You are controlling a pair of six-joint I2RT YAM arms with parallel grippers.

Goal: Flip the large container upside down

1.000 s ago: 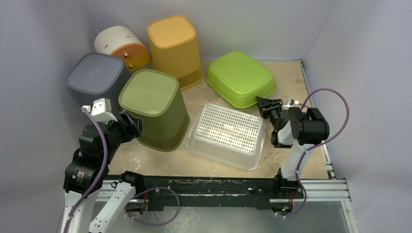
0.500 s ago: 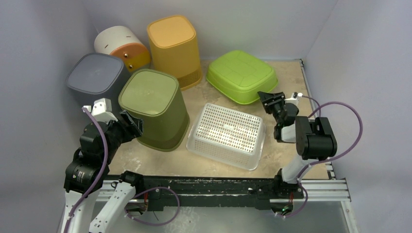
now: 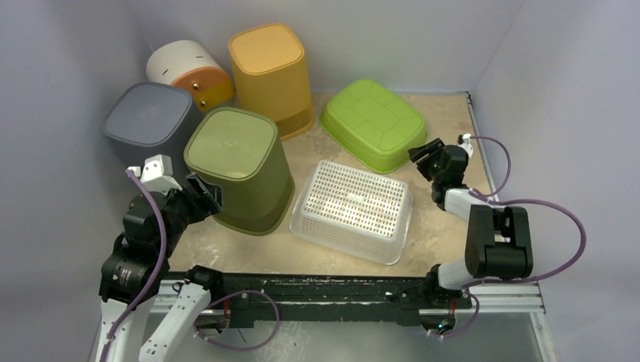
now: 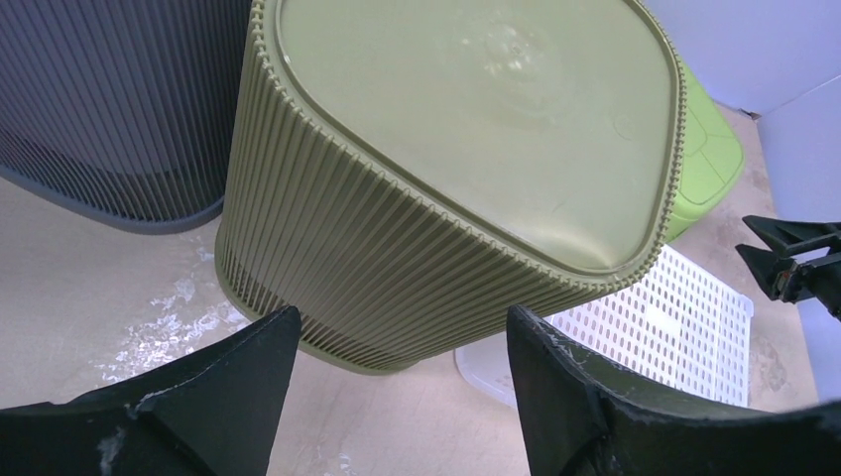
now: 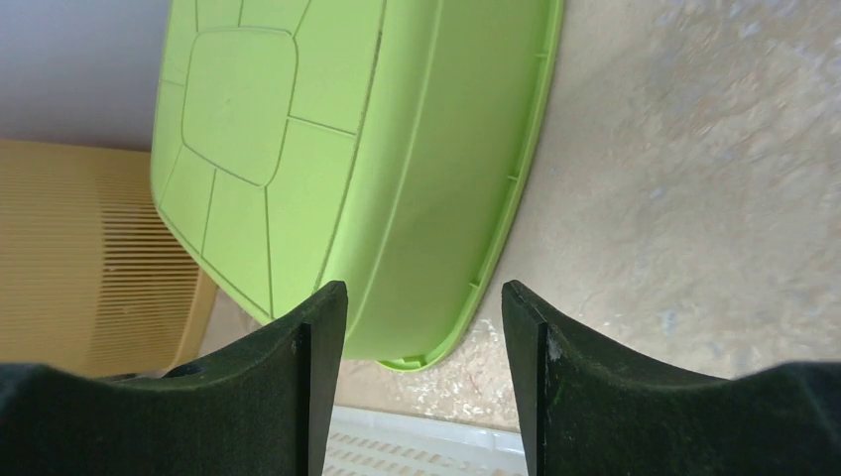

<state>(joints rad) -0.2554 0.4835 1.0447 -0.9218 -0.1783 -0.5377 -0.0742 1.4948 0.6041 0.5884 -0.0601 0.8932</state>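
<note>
Altogether, four bins [image 3: 238, 166] [image 3: 147, 121] [image 3: 270, 72] [image 3: 185, 72], one green tub [image 3: 373, 121], one white basket [image 3: 355, 207] are visible.

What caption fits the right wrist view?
Right gripper, jaws open, faces the rim of the overturned lime-green tub on the table.

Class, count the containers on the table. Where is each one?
6: white-and-orange bin far left corner; yellow bin beside it; grey bin at left; olive bin left-centre; lime basin back right; white perforated basket near centre. Others could hide behind them.
</note>
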